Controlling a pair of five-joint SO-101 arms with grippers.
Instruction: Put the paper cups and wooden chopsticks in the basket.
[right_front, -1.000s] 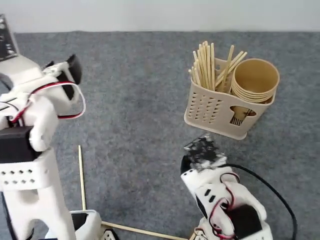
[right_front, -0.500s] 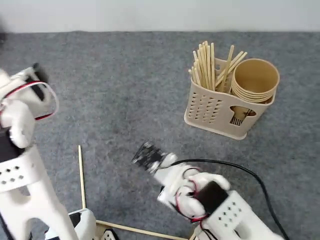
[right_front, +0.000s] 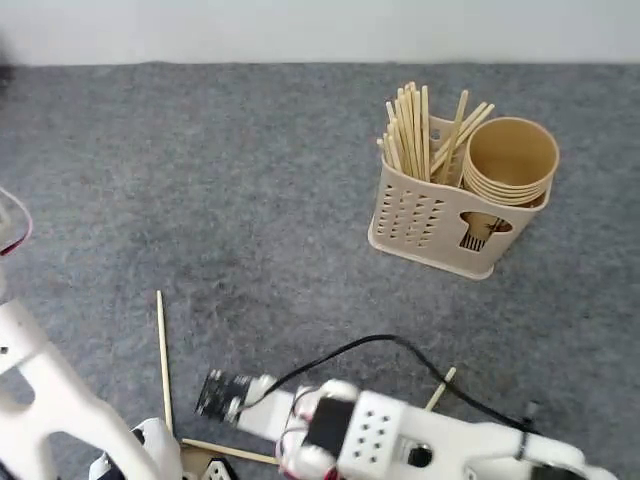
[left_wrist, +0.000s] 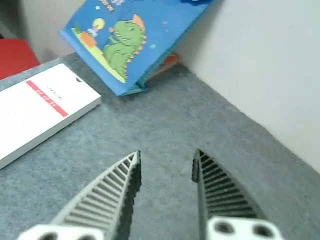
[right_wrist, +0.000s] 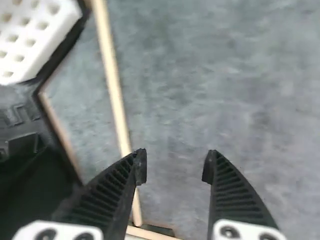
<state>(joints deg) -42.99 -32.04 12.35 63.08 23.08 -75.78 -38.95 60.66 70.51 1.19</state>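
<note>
Reaching for a chopstick (right_wrist: 112, 85)
My right gripper (right_wrist: 175, 165) is open just beside it, near the table's (right_front: 250, 180) front edge; next I should slide over and pinch it.

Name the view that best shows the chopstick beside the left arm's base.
High view: the chopstick lies nearly full length on the carpet. Right wrist view shows a close stretch by its hand; left wrist view faces a blue bag.

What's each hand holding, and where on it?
Nothing. The left hand and right hand are both open and empty; a chopstick lies loose beside the right one.
</note>
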